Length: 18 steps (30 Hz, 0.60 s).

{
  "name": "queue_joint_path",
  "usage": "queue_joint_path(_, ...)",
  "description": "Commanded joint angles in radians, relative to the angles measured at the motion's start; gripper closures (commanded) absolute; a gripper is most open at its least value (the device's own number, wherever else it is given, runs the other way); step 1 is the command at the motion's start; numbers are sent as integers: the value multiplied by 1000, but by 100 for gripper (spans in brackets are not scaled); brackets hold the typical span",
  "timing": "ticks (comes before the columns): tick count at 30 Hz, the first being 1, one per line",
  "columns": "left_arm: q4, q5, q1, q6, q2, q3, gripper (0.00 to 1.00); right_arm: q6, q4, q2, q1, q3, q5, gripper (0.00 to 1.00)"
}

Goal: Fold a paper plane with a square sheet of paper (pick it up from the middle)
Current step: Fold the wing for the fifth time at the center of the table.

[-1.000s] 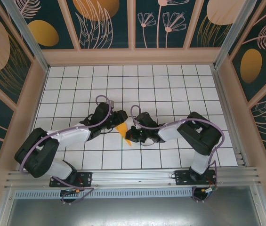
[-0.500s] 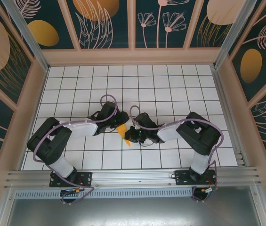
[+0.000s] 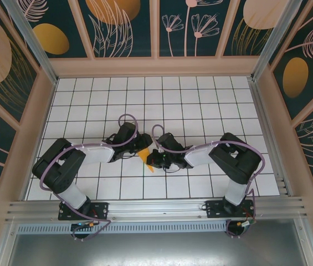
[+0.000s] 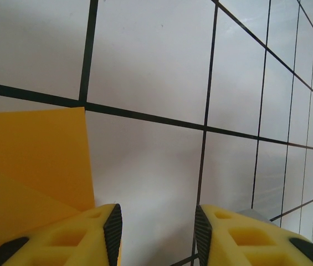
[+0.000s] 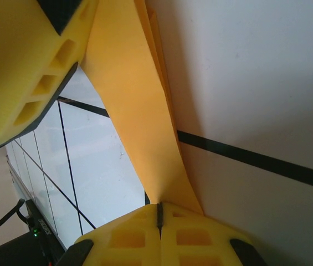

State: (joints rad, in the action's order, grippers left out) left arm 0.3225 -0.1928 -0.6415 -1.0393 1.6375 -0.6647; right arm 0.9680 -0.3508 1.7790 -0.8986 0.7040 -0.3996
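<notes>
The square sheet of paper is folded into a narrow orange-yellow strip with layered edges and lies on the white grid table between the two grippers. My right gripper is shut on one end of the paper, which rises away from the jaws. My left gripper is open with bare table between its yellow fingers, and a flat corner of the paper lies just left of its left finger. In the top view the left gripper and the right gripper nearly meet over the paper. A left finger reaches into the right wrist view beside the strip.
The white grid table stretches behind and to both sides of the arms. Wooden-framed patterned walls close it in on three sides. A metal rail runs along the near edge by the arm bases.
The left arm has swung its elbow forward and brought its gripper closer to the paper. The right gripper has stayed put with the paper, and less orange shows between them.
</notes>
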Motion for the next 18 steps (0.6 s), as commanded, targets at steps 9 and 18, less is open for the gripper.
queue_joint_path(9,-157,141,3,36,28,-11,62,-19,180,20,-11,-40,57,100)
queue_joint_path(18,-173,168,25,40,11,28,64,-21,192,28,-12,-41,61,100)
